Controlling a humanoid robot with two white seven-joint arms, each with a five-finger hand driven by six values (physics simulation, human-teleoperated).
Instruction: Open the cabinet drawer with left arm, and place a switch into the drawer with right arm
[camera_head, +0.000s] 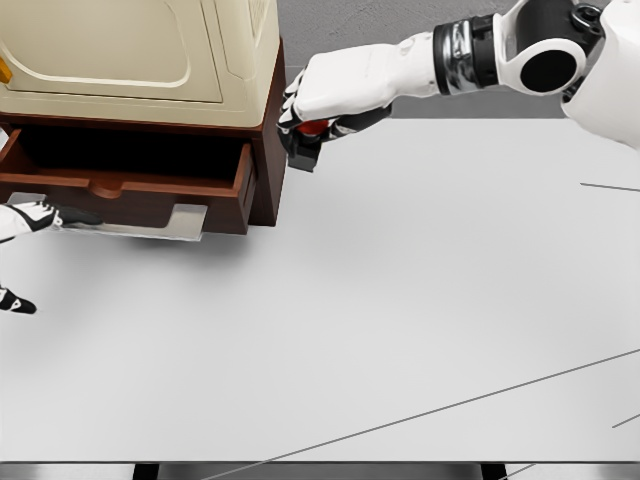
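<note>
There, switch (312, 128) (red-buttoned) inside right hand (318, 108)

Illumination is bright, even and diffuse across the pale tabletop (400, 320). A soft shadow lies beneath the open drawer (130, 185), whose interior is dark. The render is sharp throughout, without glare or edge distortion.

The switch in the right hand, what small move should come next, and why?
Probably carry the switch leftward over the open drawer. The right hand grips it beside the cabinet's right edge, outside the drawer, while the left hand sits at the drawer front.
</note>
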